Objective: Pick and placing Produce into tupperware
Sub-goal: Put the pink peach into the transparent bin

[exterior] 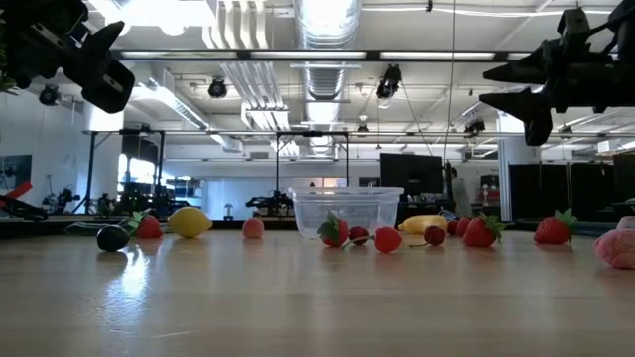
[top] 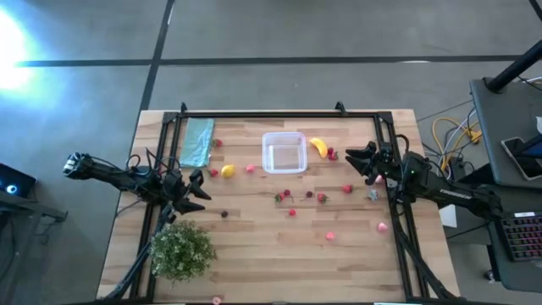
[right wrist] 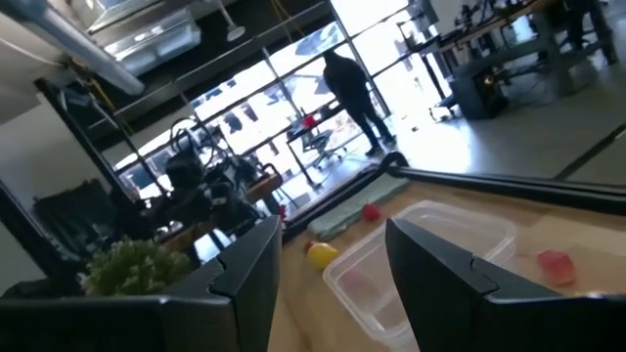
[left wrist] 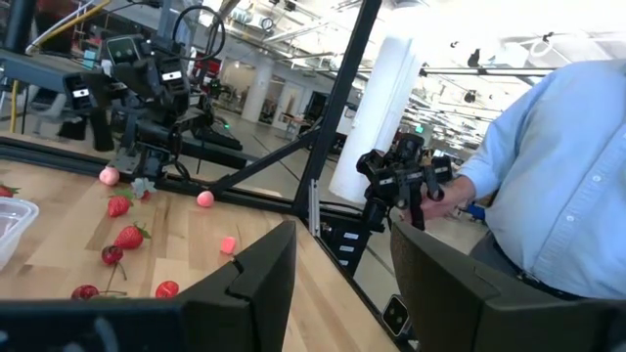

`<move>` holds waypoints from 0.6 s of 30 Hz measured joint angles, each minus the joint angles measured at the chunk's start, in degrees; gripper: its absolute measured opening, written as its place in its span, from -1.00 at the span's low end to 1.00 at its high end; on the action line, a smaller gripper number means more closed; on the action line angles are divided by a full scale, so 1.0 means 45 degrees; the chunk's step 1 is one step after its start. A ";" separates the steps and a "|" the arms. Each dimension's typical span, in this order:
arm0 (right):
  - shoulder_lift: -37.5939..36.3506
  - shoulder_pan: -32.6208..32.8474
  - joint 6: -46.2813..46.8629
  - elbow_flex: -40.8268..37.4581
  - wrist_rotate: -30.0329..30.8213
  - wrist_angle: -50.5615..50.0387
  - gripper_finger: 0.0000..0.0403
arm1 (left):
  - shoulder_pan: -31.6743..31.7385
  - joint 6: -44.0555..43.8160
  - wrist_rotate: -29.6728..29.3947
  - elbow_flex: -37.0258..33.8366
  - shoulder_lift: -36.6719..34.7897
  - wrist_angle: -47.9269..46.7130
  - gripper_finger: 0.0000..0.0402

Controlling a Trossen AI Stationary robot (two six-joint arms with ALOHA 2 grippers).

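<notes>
From above, the clear tupperware sits empty at the far middle of the wooden counter, with the yellow banana just beside its right wall and the lemon off to its left. Red and pink berries lie scattered across the middle and right of the boards, one dark piece nearer the left. The left claw hovers over the left side, fingers apart and holding nothing; the right claw hangs near the right rail, also spread and empty.

Down at counter level, something new: both claws ride well above the wood, and the fruit lines up in a row in front of the box. The left wrist camera catches a person in a light blue shirt standing past the counter's edge, unseen from above. The right wrist camera shows the leafy bush and the teal cloth behind the box.

Around it all: a black frame rims the counter, grey floor beyond, and a bright workshop with ceiling ducts.
</notes>
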 joint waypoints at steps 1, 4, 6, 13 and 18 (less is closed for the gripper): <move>0.0000 0.0000 -0.0002 0.0000 0.0010 0.0077 -0.12 | 0.0000 0.0000 0.0000 0.0000 0.0000 0.0000 -0.23; 0.0000 0.0000 0.0000 0.0000 0.0034 0.0276 -0.12 | 0.0002 0.0002 0.0009 0.0000 0.0000 -0.0004 -0.23; 0.0005 0.0000 0.0000 0.0000 0.0034 0.0546 -0.12 | 0.0003 0.0001 0.0009 0.0000 0.0000 -0.0004 -0.23; 0.0000 0.0000 0.0845 0.0000 0.0222 0.3144 -0.12 | 0.0003 0.0002 0.0019 0.0000 0.0000 -0.0001 -0.23; 0.0000 0.0000 0.1088 0.0000 0.0355 0.5076 -0.12 | 0.0003 0.0002 0.0025 0.0000 0.0000 0.0000 -0.23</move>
